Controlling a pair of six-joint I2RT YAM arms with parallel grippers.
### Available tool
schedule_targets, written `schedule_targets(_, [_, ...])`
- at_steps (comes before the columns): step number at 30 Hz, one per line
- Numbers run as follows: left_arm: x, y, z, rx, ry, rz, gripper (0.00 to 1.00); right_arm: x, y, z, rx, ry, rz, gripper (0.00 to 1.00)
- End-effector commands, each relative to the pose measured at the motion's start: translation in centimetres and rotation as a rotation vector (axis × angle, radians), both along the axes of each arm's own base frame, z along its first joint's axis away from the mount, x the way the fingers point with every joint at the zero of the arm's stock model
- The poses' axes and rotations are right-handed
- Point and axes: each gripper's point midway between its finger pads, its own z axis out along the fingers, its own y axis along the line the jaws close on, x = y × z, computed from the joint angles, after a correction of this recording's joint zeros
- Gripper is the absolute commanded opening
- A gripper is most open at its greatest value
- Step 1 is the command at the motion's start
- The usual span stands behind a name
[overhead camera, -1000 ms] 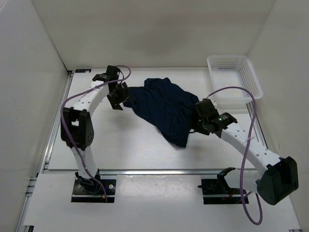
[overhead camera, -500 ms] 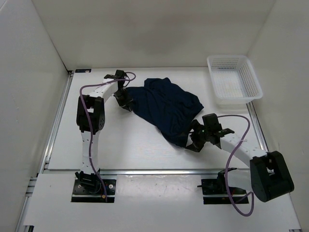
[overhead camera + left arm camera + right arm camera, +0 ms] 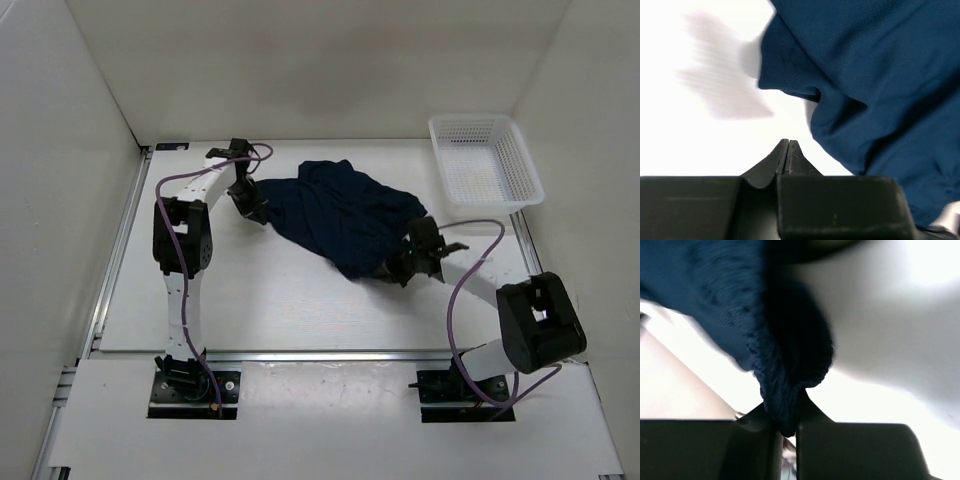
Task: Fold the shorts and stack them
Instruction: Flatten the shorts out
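Note:
The dark navy shorts [image 3: 340, 212] lie crumpled on the white table, spread from the back middle toward the right front. My left gripper [image 3: 250, 205] is at their left edge. In the left wrist view its jaws [image 3: 788, 143] are shut tip to tip with no cloth between them, and the shorts [image 3: 880, 75] lie just to the right. My right gripper [image 3: 396, 268] is at the shorts' near right corner. In the right wrist view it [image 3: 788, 412] is shut on a bunched fold of the shorts [image 3: 715, 290], which rises from between the fingers.
A white plastic basket [image 3: 485, 160] stands at the back right of the table. White walls close in the left, back and right sides. Purple cables loop off both arms.
Both grippers have closed. The right arm came down to the shorts' near corner and pinched it, drawing that corner in slightly. The left arm shifted little, staying at the left edge.

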Motion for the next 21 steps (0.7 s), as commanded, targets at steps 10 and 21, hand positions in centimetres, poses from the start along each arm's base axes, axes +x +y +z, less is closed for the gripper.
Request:
schedule_targets(10, [2.2, 6.5, 23.1, -0.104, -0.487, 0.104, 0.1, 14.8, -7.3, 19.2, -0.287, -0.553, 0.094, 0.0])
schedule_targets(21, [-3.8, -3.3, 10.3, -0.088, -0.196, -0.132, 0.34, 7.4, -10.0, 9.2, -0.376, -0.328, 0.114, 0.0])
